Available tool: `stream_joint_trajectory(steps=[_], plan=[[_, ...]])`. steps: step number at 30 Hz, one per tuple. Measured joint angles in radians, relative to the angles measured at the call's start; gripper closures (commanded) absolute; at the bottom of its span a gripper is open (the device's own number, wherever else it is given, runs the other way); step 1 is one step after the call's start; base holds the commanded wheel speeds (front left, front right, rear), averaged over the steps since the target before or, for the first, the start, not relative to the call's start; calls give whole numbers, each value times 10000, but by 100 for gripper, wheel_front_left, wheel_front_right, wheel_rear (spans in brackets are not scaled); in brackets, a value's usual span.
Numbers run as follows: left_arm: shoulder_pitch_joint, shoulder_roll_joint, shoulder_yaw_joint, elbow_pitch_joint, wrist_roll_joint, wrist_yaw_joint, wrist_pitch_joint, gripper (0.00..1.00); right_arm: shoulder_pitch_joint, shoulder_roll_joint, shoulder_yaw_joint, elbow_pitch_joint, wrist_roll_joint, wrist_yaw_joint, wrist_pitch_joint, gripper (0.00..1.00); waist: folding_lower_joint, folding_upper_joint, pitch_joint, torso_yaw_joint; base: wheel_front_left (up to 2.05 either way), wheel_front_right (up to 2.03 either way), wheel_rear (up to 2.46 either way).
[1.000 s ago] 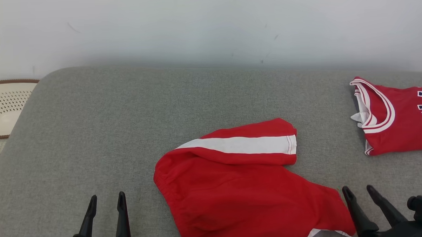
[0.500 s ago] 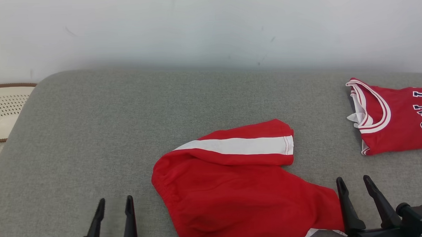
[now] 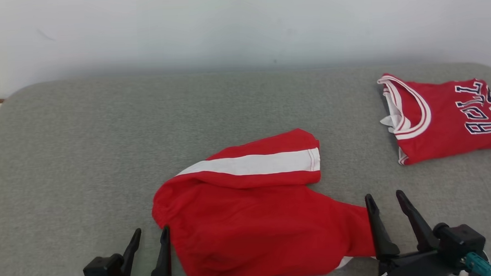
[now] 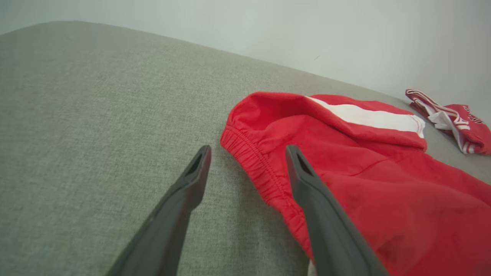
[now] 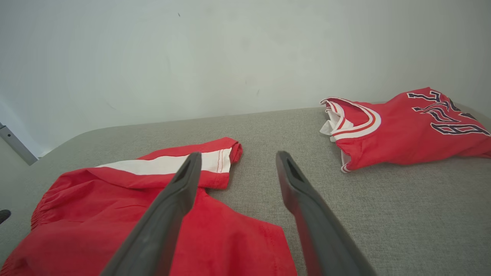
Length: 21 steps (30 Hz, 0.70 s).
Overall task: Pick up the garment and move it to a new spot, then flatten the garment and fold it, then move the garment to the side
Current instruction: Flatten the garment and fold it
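- Across the near middle of the grey table lie the red shorts, crumpled and not yet flattened. Their long axis runs side to side in front of the robot.
- The elastic waistband is at the robot's left end. One leg with a white stripe lies along the far side, and the other leg trails off toward the right.
- The left gripper sits just beside the waistband with its fingers spread apart and nothing between them but cloth edge. From its wrist view the waistband edge runs up through the gap, one finger over bare table and the other over red fabric.
- The right gripper is at the end of the near leg, fingers likewise wide apart and empty. One finger hangs over the leg and the other over bare table.
- A folded red jersey lies well apart at the far right, clear of both arms.
- My read is that each arm is placed by its own end of the shorts, with the left nearer the waistband and the right nearer the leg. A two-ended pickup looks likeliest, and neither arm needs to cross over.
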Motion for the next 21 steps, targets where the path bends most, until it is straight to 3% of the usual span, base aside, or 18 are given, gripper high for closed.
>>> stream_joint_trajectory(steps=[13, 14, 15, 16, 21], plan=[[-1014, 236, 21, 1559, -117, 96, 612, 0, -482, 190, 230, 802, 2, 0, -581, 0, 1, 0, 650, -1172, 0, 0, 0], [-1023, 249, 13, 1615, -128, 94, 640, 16, -492, 190, 238, 832, 2, 0, -594, 0, 1, 0, 678, -1222, 0, 0, 0], [-1049, 257, 8, 1641, -142, 86, 640, 69, -492, 192, 228, 863, 2, 0, -627, 0, 0, 0, 703, -1268, 0, 0, 0], [-1114, 255, -8, 1668, -171, 69, 640, 100, -496, 192, 232, 880, 0, 0, -660, 0, 1, 0, 719, -1304, 0, 0, 0], [-1590, 395, -176, 1319, -104, -102, 437, 100, -547, 194, 209, 941, -15, 0, -742, 0, 0, 0, 719, -1306, 0, 0, 0]])
